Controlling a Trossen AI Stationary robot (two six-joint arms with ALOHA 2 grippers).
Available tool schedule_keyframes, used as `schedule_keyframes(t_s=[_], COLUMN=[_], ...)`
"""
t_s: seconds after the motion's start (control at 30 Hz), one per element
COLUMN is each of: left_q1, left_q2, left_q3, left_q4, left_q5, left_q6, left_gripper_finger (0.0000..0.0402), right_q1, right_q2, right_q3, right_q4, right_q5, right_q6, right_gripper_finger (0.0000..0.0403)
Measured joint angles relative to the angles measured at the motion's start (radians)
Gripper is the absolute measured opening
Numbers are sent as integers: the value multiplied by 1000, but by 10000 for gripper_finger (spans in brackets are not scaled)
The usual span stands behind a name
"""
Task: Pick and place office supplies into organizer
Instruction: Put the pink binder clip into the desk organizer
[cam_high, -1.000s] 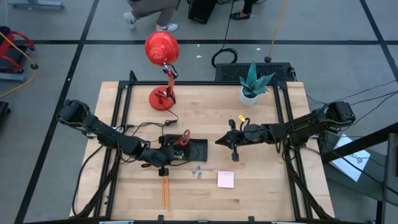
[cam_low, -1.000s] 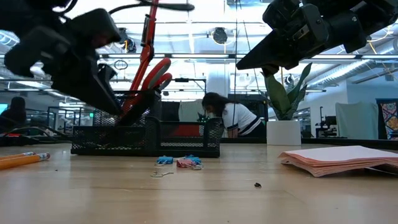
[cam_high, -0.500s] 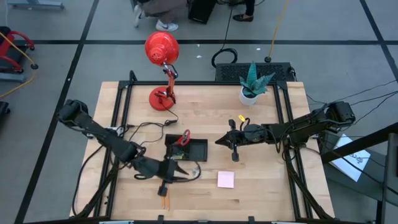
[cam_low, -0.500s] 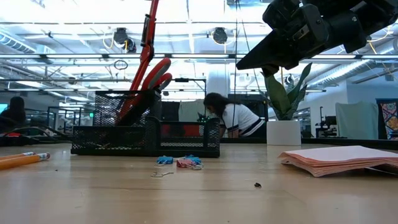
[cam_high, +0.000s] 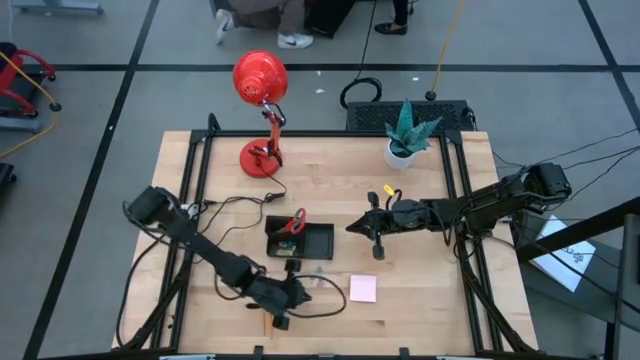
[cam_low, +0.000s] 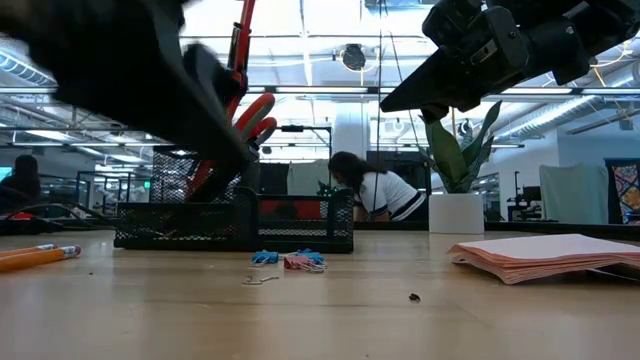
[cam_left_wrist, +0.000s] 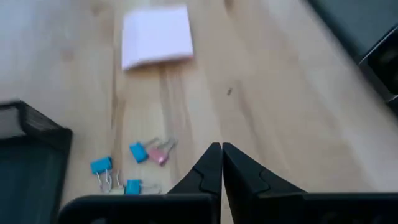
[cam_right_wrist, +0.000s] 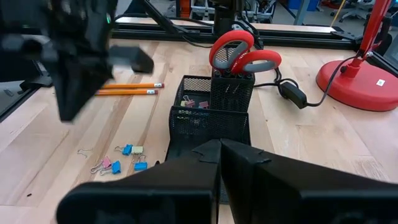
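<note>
no text, label, brand or number can be read anywhere; a small white tag on the red lamp base (cam_right_wrist: 365, 85) is too small to make out; the pink pad (cam_left_wrist: 157, 35) shows a blank face

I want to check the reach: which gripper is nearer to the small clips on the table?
Left. The left gripper is right beside the clips; the right gripper waits farther off, beyond the organizer.
</note>
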Motion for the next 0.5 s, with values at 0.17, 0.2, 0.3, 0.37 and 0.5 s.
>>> schedule_keyframes(t_s=[0.17, 0.2, 0.3, 0.37, 0.5], left_q1=[54, 66, 106, 133, 166], left_q2=[30, 30, 31, 31, 31], left_q3=[39, 41, 46, 47, 47], left_q4=[-46, -69, -125, -166, -205], left_q5=[42, 53, 108, 137, 182], left_q6=[77, 99, 128, 111, 116], left_gripper_finger=[23, 25, 48, 74, 133], right_q1=[0, 0, 0, 0, 0], right_q2=[0, 0, 0, 0, 0], right_q3=[0, 0, -1, -1, -1], right_q4=[0, 0, 0, 0, 0], right_q5=[0, 0, 0, 0, 0], right_q6=[0, 0, 0, 0, -2], right_gripper_finger=[4, 4, 4, 4, 4])
